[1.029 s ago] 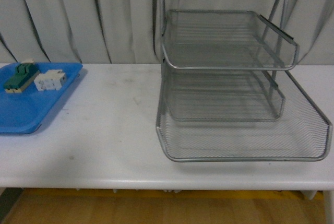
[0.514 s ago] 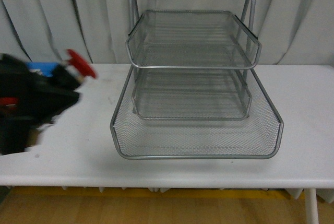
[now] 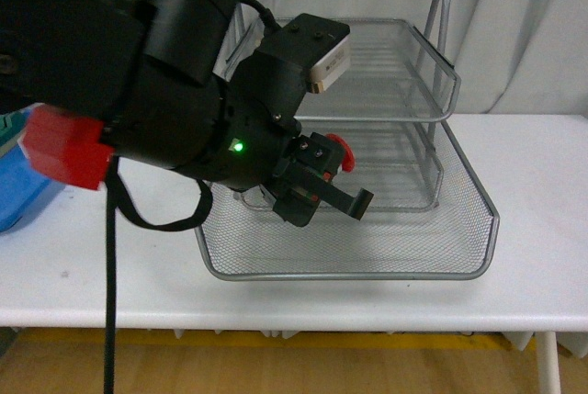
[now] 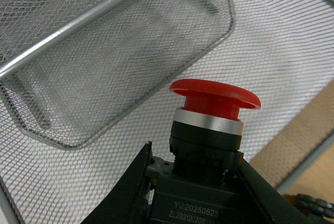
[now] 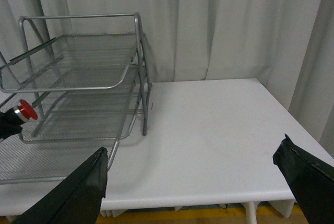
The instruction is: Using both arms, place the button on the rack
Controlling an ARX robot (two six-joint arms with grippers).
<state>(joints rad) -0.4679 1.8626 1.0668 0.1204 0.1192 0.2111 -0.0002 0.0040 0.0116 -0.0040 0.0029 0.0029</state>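
Button (image 3: 340, 152), red mushroom cap on a dark blocky body, gripped by that body in the clenched jaws of the left gripper (image 3: 323, 175), which leaves the cap free. It is held over the lowest tray of the rack (image 3: 487, 221), just in front of the middle tier, apparently clear of the mesh and probably poised for setting down. Right gripper (image 5: 193, 182), jaws spread wide and empty, is well apart from the rack on its right side, likely waiting its turn.

button (image 4: 215, 96): cap is showing red, collar silver, body black with pale lettering
rack (image 3: 342, 275): is gleaming silver, fine diamond mesh
counter (image 5: 209, 130): is showing plain white
curtain (image 5: 224, 25): is showing pale grey
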